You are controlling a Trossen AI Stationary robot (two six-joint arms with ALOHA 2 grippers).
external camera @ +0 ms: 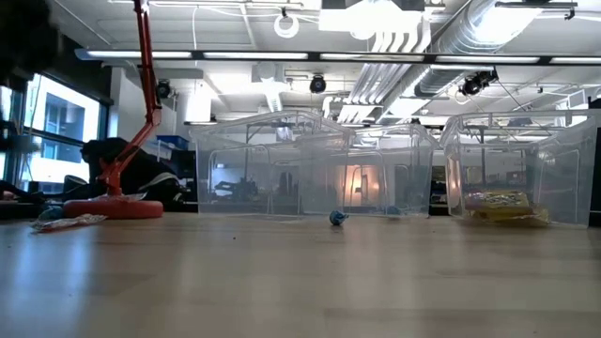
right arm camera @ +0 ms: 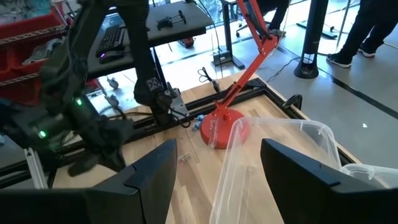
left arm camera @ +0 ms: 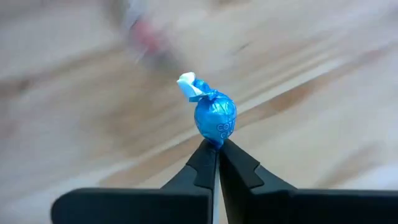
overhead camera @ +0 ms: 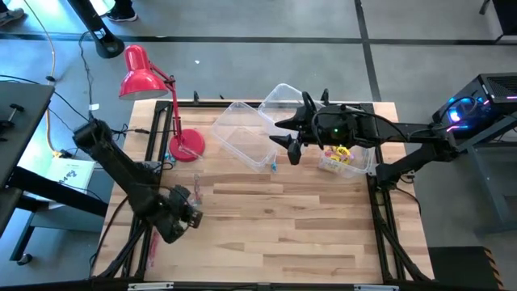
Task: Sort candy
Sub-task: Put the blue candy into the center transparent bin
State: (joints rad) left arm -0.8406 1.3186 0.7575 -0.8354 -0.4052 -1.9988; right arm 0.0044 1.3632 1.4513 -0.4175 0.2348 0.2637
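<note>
From above, we see the left hand (overhead camera: 184, 212) low over the wooden bench (overhead camera: 283, 226), and the right hand (overhead camera: 291, 145) over the clear plastic bins (overhead camera: 242, 133).

At bench level, one blue-wrapped sweet (external camera: 337, 218) lies before the bins.

At our left wrist, the fingers (left arm camera: 202, 165) are clamped on a round blue-wrapped sweet on a stick (left arm camera: 215, 116).

At our right wrist, the fingers (right arm camera: 152, 171) stand wide apart.

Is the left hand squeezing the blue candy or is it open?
Squeezing. The left hand has its two fingers pressed together on the bottom of the blue candy, lifted off the table.
</note>
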